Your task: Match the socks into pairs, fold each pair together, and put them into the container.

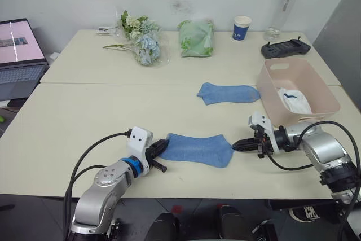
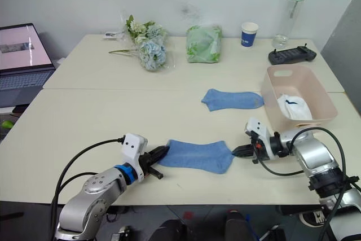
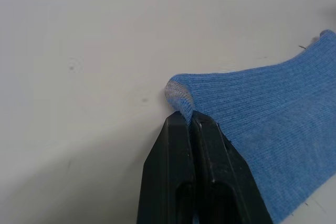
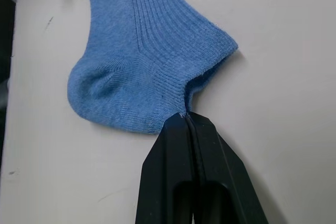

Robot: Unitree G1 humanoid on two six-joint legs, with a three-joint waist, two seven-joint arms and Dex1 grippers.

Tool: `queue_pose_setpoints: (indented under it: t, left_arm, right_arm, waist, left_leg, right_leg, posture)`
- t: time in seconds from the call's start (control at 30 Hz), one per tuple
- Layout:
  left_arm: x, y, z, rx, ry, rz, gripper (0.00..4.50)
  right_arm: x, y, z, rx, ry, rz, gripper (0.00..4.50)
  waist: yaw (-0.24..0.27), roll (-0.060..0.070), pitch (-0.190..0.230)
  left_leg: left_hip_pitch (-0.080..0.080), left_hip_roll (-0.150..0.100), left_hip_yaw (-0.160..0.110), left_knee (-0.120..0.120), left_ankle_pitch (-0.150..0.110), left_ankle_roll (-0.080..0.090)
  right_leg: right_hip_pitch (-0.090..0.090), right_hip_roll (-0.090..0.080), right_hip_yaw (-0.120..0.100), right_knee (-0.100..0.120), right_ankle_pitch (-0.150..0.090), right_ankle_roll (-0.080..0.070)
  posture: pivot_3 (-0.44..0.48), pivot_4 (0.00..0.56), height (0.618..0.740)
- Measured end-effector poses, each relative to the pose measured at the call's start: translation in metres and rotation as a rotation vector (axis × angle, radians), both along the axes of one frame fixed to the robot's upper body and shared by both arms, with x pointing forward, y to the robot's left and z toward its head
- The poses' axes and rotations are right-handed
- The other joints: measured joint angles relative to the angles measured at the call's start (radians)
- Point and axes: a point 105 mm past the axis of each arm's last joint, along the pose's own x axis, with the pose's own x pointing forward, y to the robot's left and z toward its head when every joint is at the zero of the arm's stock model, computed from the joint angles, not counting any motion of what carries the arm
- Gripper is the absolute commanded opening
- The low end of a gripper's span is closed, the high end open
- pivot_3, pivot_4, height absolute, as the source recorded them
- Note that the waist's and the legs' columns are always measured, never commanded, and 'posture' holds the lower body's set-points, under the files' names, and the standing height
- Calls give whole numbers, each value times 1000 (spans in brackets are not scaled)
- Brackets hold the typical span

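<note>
A light blue sock lies flat near the table's front edge, stretched between my two grippers. My left gripper is shut on its left end. My right gripper is shut on the cuff edge at its right end. A second light blue sock lies flat further back, left of the pale pink container. White socks with a dark mark rest inside the container.
At the back of the table lie a flower bunch, a green cloth bundle, a blue-and-white paper cup, a clear bottle and a black controller. A laptop stands at far left.
</note>
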Motion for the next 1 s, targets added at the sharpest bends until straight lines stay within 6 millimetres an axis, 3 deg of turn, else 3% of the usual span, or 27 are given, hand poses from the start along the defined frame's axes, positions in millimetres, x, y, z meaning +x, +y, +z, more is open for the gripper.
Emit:
queue_pose_setpoints:
  t: [0.17,0.27,0.4,0.47,0.57,0.63,0.77,0.9,1.0]
  left_arm:
    - [1,3,1,-2,-8,26,1886]
    - [-3,24,3,14,-6,44,2800]
    - [-3,54,22,129,-76,11,2800]
    - [0,54,31,156,-126,-42,2839]
    - [5,31,47,199,-234,-219,2014]
    - [4,10,46,199,-261,-329,1357]
    - [4,-14,23,216,-223,-429,112]
    - [6,-17,-2,259,-174,-435,27]
    - [7,-16,-3,270,-190,-420,27]
  right_arm:
    - [13,-11,13,2,-84,-56,1988]
    - [19,-24,34,9,-180,-124,2024]
    - [11,-14,50,68,-279,-134,2024]
    - [8,3,50,127,-306,-135,1639]
    - [-11,42,38,203,-317,-88,780]
    - [-20,58,26,200,-322,-63,21]
    - [-16,71,18,183,-386,-97,0]
    - [-11,66,-2,115,-396,-140,0]
    - [-10,64,-9,102,-382,-155,0]
  waist:
    - [0,0,0]
    - [-1,0,0]
    - [-1,0,0]
    - [-1,0,0]
    - [2,1,0]
    - [3,1,0]
    - [0,1,0]
    - [-7,1,0]
    - [-6,1,0]
  left_leg:
    - [0,0,0,0,0,0]
    - [0,0,0,-1,0,0]
    - [0,1,0,-1,0,0]
    - [0,1,0,-1,0,0]
    - [0,0,0,-1,0,0]
    - [0,0,0,0,0,0]
    - [0,-1,0,0,0,0]
    - [0,0,0,-1,0,0]
    - [1,0,0,-1,0,0]
  right_leg:
    - [0,0,0,0,0,0]
    - [-1,0,0,0,0,0]
    - [0,1,0,0,0,0]
    - [0,0,0,0,0,0]
    - [0,0,0,-1,0,0]
    - [0,-2,1,-1,0,0]
    - [0,0,0,0,0,0]
    - [-1,1,0,1,0,0]
    - [-1,1,0,0,0,0]
  posture:
    - [0,150,740]
    - [0,150,740]
    - [0,150,740]
    - [0,150,740]
    - [0,150,740]
    - [0,150,740]
    - [0,150,740]
    - [0,150,740]
    - [0,150,740]
